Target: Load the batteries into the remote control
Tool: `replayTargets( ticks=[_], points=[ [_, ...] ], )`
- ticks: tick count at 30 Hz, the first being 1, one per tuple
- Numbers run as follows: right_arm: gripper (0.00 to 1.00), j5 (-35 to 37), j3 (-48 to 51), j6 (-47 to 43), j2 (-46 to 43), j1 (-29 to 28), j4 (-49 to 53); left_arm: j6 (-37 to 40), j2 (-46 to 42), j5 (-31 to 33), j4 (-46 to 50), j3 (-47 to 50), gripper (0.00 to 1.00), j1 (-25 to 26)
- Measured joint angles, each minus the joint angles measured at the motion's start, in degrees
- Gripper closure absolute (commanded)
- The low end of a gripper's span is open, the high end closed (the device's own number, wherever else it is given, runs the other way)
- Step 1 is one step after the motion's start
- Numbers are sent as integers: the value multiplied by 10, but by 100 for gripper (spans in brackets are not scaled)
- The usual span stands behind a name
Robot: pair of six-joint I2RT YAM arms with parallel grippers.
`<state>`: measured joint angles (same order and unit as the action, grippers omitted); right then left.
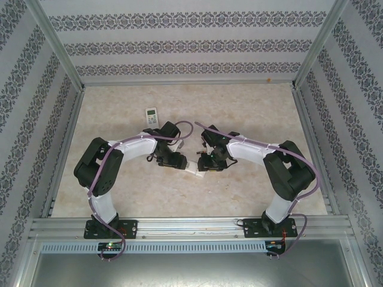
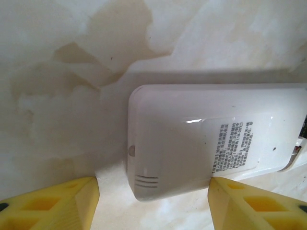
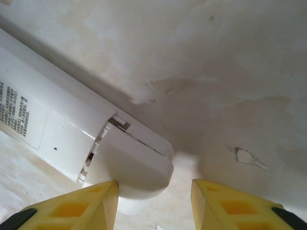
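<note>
— What is surrounding the bench?
— Walls (image 1: 179,48) papered in grey floral bands are closing in a pale marbled table (image 1: 251,107). A metal rail (image 1: 191,224) is running along its near edge.
— How many remotes are you counting?
— Two. One white remote (image 1: 192,171) is lying at the middle of the table, where the two arms (image 1: 128,148) are meeting. A second remote (image 1: 152,115), with a small screen, is lying farther back and to the left, well apart.
— Any writing?
— The middle one is lying back-up and carrying one label (image 2: 235,148), rows of small dark print too fine to read. Three short ribs (image 2: 146,180) are showing near its end.
— What is the left gripper (image 2: 152,191) doing?
— Its yellow fingers (image 2: 53,206) are standing apart, straddling the ribbed end. A gap is showing on one side, so nothing is being clamped.
— And the right gripper (image 3: 154,189)?
— It is sitting at the other end, jaws partly open around the battery cover (image 3: 139,165), which is sitting ajar with a dark seam showing. One finger is touching or just beside the cover, I cannot tell which; the other is standing clear.
</note>
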<state>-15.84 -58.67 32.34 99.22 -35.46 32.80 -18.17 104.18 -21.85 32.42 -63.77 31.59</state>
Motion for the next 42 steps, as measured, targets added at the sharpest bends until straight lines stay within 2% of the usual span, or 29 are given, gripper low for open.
replayTargets(
  ticks=[6, 18, 25, 29, 37, 42],
  points=[
    [56, -16, -7, 20, 6, 14, 13, 0, -4, 7, -11, 11, 44, -1],
    [61, -28, -17, 53, 13, 36, 22, 0, -14, 7, -33, 28, 44, -2],
    [57, -31, -29, 66, 23, 38, 23, 0, -14, 0, -34, 28, 44, -2],
    [61, -31, -63, 73, 49, 38, 54, 0, -11, -7, -33, 27, 45, -7],
    [70, -33, -59, 100, 47, 42, 54, -4, -11, -8, -33, 27, 46, -9],
    [69, 20, -10, 101, 16, 49, 45, -20, -10, -5, -37, 27, 46, -9]
  ],
)
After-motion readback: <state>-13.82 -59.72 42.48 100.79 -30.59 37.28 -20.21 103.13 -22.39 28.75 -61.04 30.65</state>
